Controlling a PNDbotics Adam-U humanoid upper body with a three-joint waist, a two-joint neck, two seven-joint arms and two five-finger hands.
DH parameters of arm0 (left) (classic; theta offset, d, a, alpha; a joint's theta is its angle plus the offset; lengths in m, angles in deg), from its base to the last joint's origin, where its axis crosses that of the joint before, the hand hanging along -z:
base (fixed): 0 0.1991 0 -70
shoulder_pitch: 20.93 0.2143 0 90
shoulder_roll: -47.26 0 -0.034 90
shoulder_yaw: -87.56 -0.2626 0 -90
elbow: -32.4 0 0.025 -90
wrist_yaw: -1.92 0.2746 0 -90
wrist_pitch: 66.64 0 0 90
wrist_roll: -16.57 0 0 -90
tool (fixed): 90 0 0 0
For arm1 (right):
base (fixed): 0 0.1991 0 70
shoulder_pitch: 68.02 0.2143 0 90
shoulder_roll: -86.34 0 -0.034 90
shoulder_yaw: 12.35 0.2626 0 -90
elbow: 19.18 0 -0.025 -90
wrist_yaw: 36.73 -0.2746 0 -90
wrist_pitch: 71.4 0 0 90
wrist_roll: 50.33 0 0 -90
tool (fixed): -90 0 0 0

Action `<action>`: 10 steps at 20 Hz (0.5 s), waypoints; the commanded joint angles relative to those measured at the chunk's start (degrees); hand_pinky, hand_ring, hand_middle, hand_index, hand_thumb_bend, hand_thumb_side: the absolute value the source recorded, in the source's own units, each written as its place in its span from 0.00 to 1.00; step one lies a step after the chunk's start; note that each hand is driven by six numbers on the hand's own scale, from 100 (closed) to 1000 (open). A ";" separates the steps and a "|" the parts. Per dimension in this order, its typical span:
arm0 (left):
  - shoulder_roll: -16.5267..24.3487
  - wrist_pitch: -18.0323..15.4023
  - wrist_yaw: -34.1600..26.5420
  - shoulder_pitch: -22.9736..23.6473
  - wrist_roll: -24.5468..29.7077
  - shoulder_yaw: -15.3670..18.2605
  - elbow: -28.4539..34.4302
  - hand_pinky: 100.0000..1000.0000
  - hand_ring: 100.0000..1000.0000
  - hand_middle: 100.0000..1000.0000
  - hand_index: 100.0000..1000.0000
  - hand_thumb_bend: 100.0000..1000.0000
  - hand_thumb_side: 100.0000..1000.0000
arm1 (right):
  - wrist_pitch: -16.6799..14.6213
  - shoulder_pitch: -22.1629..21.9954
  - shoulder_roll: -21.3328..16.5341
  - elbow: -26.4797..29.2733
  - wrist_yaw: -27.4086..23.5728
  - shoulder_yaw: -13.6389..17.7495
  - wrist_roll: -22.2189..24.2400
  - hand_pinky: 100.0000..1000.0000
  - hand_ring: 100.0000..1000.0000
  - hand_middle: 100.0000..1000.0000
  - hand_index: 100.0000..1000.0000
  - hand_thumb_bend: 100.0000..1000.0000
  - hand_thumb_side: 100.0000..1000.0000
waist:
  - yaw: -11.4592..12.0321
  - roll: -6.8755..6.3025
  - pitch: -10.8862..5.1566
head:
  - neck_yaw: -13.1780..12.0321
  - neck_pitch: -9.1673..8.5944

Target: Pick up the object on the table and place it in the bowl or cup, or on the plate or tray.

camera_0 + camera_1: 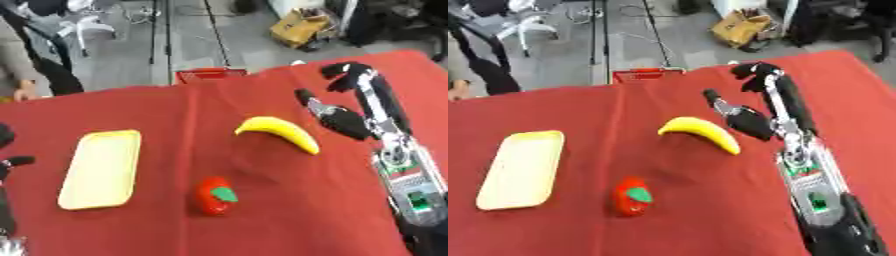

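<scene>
A yellow banana (278,132) lies on the red tablecloth right of centre. A red strawberry-like toy with a green top (216,195) sits in front of it. A pale yellow tray (101,168) lies at the left. My right hand (350,95) is raised just right of the banana, apart from it, fingers relaxed and spread, holding nothing. A bit of my left hand (10,162) shows dark at the left edge, beside the tray; its fingers can partly be made out.
The red cloth's (175,115) far edge runs across the top; beyond it stand a red basket (208,75) on the floor, a cardboard box (300,27) and a person at the far left. My right forearm (409,185) crosses the table's right side.
</scene>
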State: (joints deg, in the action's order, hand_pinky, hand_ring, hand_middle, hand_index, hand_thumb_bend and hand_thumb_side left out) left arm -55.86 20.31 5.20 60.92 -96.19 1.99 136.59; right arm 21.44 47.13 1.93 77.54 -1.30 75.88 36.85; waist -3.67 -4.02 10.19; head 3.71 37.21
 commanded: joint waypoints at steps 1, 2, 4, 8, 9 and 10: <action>0.44 -0.18 -0.09 -0.50 -0.12 0.24 0.83 0.47 0.76 0.72 0.67 0.56 0.89 | -0.03 0.40 -0.30 1.34 -0.71 0.35 -0.36 0.63 0.57 0.61 0.73 0.52 0.51 | 0.02 -0.32 -1.32 | -0.48 -0.44; 0.45 -0.19 -0.07 -0.51 -0.16 0.27 0.84 0.47 0.76 0.72 0.67 0.56 0.89 | -0.06 0.38 -0.27 1.37 -0.77 0.32 -0.38 0.63 0.56 0.60 0.73 0.52 0.51 | 0.09 -0.33 -1.32 | -0.77 -0.45; 0.44 -0.18 -0.08 -0.53 -0.24 0.28 0.86 0.47 0.76 0.72 0.67 0.56 0.89 | -0.14 0.44 -0.21 1.39 -0.83 0.20 -0.35 0.63 0.56 0.60 0.73 0.52 0.51 | 0.16 -0.36 -1.29 | -1.09 -0.34; 0.37 -0.22 -0.06 -0.47 -0.22 0.22 0.82 0.47 0.75 0.72 0.67 0.56 0.89 | -0.34 0.45 -0.14 1.34 -1.05 0.03 -0.46 0.63 0.56 0.59 0.72 0.51 0.52 | 0.11 -0.36 -1.36 | -1.09 -0.34; 0.42 -0.22 -0.03 -0.53 -0.24 0.24 0.84 0.47 0.75 0.72 0.67 0.56 0.89 | -0.36 0.41 -0.13 1.36 -1.11 0.07 -0.60 0.63 0.56 0.59 0.72 0.51 0.52 | 0.10 -0.37 -1.37 | -1.07 -0.40; 0.45 -0.22 -0.01 -0.57 -0.25 0.25 0.86 0.47 0.75 0.72 0.67 0.56 0.89 | -0.36 0.40 -0.12 1.36 -1.17 0.09 -0.72 0.63 0.55 0.59 0.72 0.51 0.52 | 0.10 -0.37 -1.37 | -1.06 -0.36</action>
State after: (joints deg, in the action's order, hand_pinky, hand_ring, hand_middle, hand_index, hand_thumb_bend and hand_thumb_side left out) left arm -55.86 20.26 5.20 60.92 -96.26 1.99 136.59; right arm 21.14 46.90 1.99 77.55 -1.93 75.85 36.50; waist -3.54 -4.02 10.19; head 2.75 37.21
